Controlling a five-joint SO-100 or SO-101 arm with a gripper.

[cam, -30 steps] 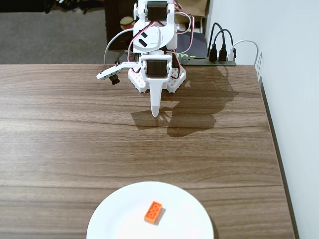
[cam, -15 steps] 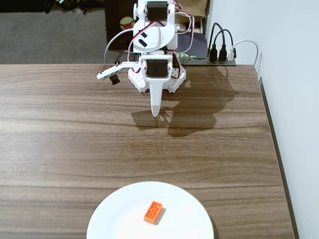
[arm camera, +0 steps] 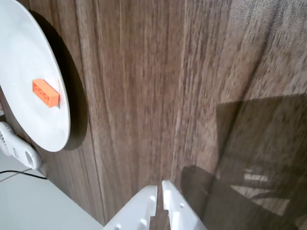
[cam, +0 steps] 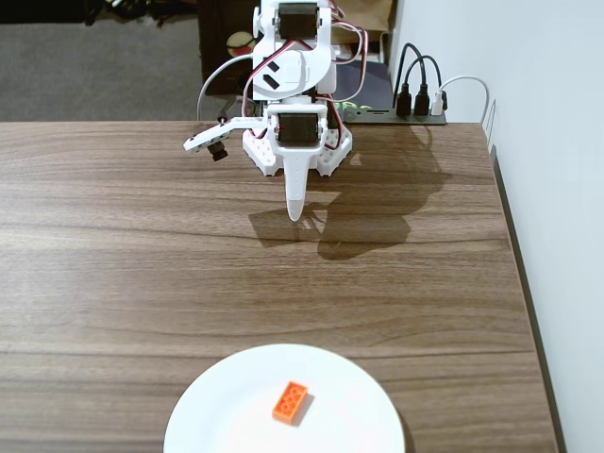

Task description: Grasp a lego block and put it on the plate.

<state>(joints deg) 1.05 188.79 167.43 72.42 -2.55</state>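
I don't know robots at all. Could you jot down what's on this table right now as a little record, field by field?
surface: wooden table
plate: white, round, at the near edge of the table in the fixed view
brick: orange, lying on the plate, also seen in the wrist view
arm: white, folded back at the far edge of the table
gripper: pointing down, fingers nearly together, holding nothing
gripper to brick: far apart, bare wood between them
task status: brick already on the plate
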